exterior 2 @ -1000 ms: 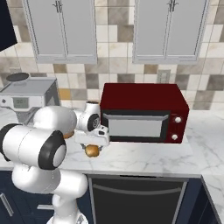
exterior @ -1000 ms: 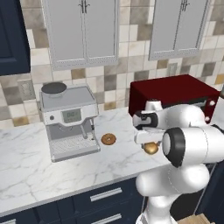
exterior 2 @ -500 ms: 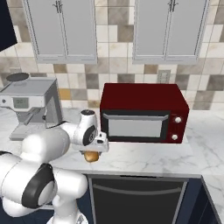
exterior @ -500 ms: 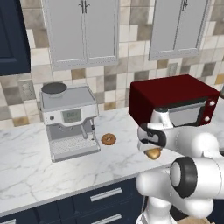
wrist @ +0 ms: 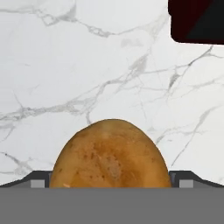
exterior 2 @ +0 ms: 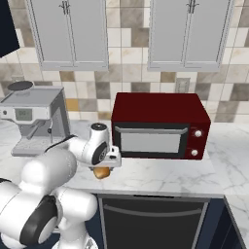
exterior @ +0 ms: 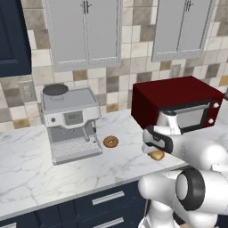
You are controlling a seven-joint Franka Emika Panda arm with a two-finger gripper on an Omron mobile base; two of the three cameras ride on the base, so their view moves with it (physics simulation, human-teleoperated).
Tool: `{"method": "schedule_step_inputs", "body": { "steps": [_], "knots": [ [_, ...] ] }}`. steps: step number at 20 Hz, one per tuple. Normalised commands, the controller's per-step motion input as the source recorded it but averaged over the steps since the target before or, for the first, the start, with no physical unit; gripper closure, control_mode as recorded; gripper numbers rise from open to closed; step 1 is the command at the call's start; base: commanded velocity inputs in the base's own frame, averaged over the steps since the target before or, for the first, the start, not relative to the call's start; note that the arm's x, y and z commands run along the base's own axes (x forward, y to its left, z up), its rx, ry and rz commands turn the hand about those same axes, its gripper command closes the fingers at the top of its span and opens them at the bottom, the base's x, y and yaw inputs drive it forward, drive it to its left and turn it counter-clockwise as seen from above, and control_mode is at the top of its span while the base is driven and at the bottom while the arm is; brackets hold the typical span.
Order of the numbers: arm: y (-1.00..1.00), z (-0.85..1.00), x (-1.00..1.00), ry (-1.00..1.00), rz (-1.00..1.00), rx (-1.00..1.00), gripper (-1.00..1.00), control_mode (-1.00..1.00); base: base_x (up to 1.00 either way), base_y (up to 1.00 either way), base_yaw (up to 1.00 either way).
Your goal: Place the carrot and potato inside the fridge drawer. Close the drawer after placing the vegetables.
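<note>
The potato [exterior: 157, 155] is a golden-brown oval lying on the white marble counter [exterior: 31, 173], near its front edge and in front of the microwave. My gripper [exterior: 153, 148] points down right over it, closed on it, with one finger on each side of the potato. From the right base the potato [exterior 2: 101, 172] peeks out under the hand [exterior 2: 103, 165]. The hand view has the potato [wrist: 111, 151] large and centred between the two fingertips [wrist: 38, 181], which touch it. The carrot and the fridge drawer are out of view.
A brown ring donut [exterior: 110, 142] lies left of the potato, beside the silver coffee machine [exterior: 71, 122]. The dark red microwave [exterior 2: 160, 126] stands just behind and right of the hand. Dark drawers sit under the counter's front edge.
The arm has changed its pose, while the hand has stayed close to where it was at the potato. The jaws are closed on the potato. The potato has moved a little with the hand.
</note>
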Motion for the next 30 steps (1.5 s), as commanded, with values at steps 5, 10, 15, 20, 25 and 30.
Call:
{"method": "schedule_step_inputs", "body": {
  "steps": [5,10,15,20,25,30],
  "knots": [
    [0.01,0.98,-0.37,-0.28,0.0,0.0,1.0,-1.0,0.0,0.0,0.0],
    [0.17,1.0,-0.4,-0.24,0.0,-0.01,1.0,-1.0,0.0,0.0,0.0],
    [0.33,1.0,-0.5,-0.14,0.0,-0.01,1.0,-1.0,0.0,0.0,0.0],
    [0.2,0.97,-0.78,-0.06,0.0,0.0,1.0,-1.0,0.0,0.0,0.0],
    [0.14,0.41,-0.93,-0.02,0.0,0.0,1.0,-1.0,0.0,0.0,0.0],
    [0.02,-0.06,-0.56,-0.03,0.0,0.0,1.0,-1.0,0.0,0.0,0.0]
  ]
}}
